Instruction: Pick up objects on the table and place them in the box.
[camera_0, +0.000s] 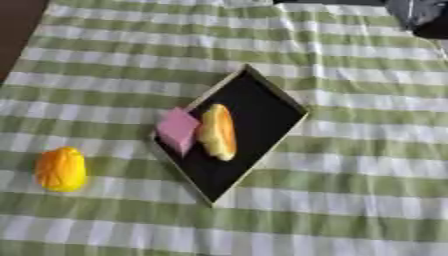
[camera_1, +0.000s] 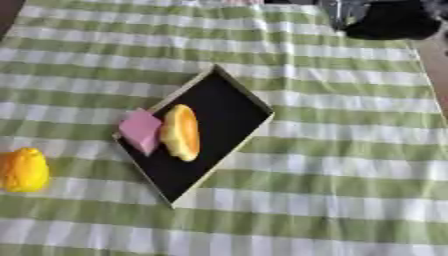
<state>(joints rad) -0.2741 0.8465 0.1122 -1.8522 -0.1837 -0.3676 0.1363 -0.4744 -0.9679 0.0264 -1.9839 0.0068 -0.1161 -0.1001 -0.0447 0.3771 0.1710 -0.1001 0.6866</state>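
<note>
Nearest the camera lies the striped cloth (camera_0: 350, 220), green and white bands running across the whole table, bare along the 6 o'clock edge. Only part of the right hand shows in either view, so nothing can be said of the fingers, whether released, clenched or grasping. One dark shape (camera_1: 389, 20) sits at the far edge toward 1 o'clock, black with a greyish part beside it; it is part of the right hand, and it touches none of the things below. Working outward from the middle: a shallow box (camera_0: 254, 150), black inside with a pale rim, lies flat on the cloth and turned diamond-wise, one corner pointing to 12 o'clock and the opposite corner to 6 o'clock. Inside it, toward the 9 o'clock side, are two things. A pink block (camera_0: 178, 129) stands against the box's left rim, its outer edge over or touching that rim; which of the two cannot be told. Just beside it at 3 o'clock lies a yellow-orange oblong thing (camera_0: 218, 132), long axis running from 12 to 6 o'clock, touching or nearly touching the pink block. The right half of the box floor is bare black. Outside the box, well apart at roughly 8 o'clock from it, an orange-yellow rounded fruit (camera_0: 61, 169) rests on the cloth by itself, near the left border of the view, upright and a little elongated.
</note>
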